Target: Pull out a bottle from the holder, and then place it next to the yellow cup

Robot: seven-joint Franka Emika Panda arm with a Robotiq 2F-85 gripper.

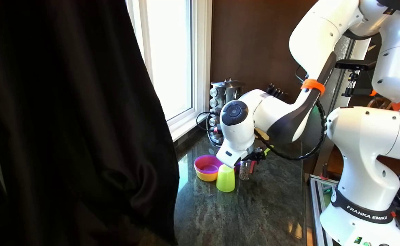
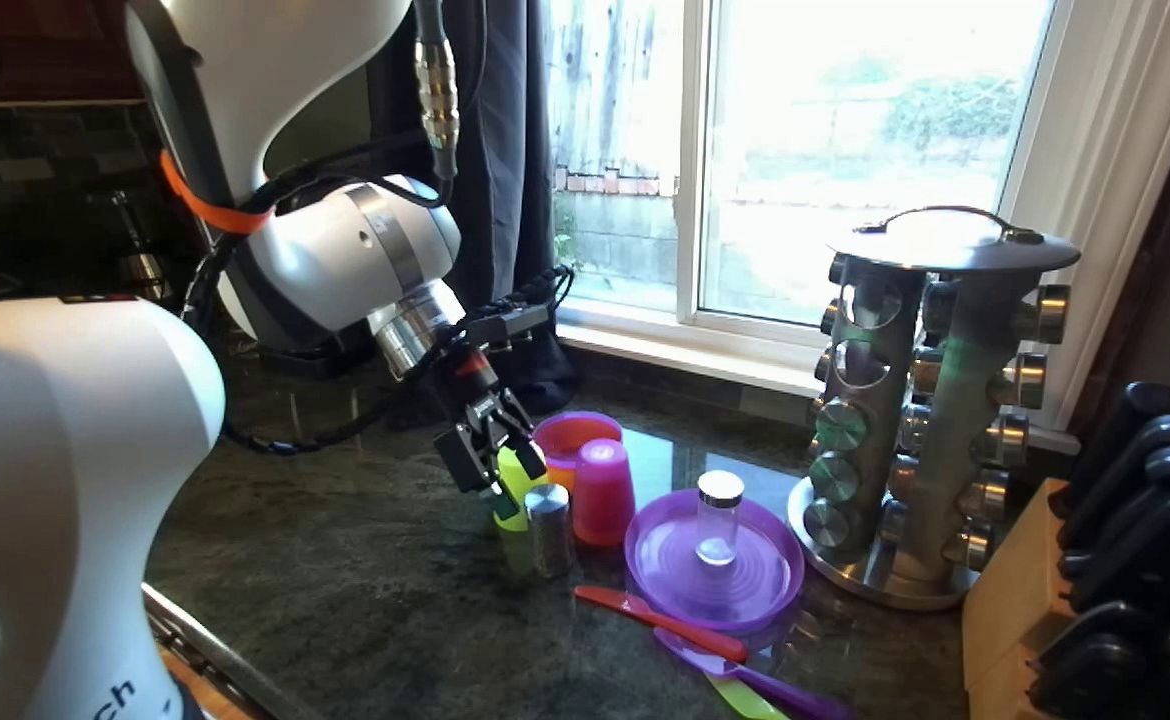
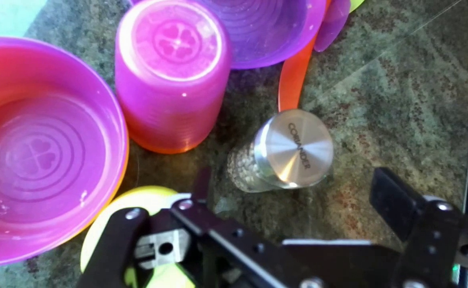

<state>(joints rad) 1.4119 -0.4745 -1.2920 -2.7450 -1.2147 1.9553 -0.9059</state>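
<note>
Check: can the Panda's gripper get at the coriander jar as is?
Probably yes: the gripper stands open close to the coriander jar, and the wrist view shows nothing between them; the yellow-green cup nearby may crowd one side.

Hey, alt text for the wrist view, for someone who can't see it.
An upright jar, lid reading CORIANDER, stands ungripped on a dark counter near an open gripper. Left of the jar: an upside-down pink cup, a purple bowl, and a partly hidden yellow cup.

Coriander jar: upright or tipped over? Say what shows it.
Upright: in an exterior view the coriander jar stands on the counter, its metal lid on top.
</note>
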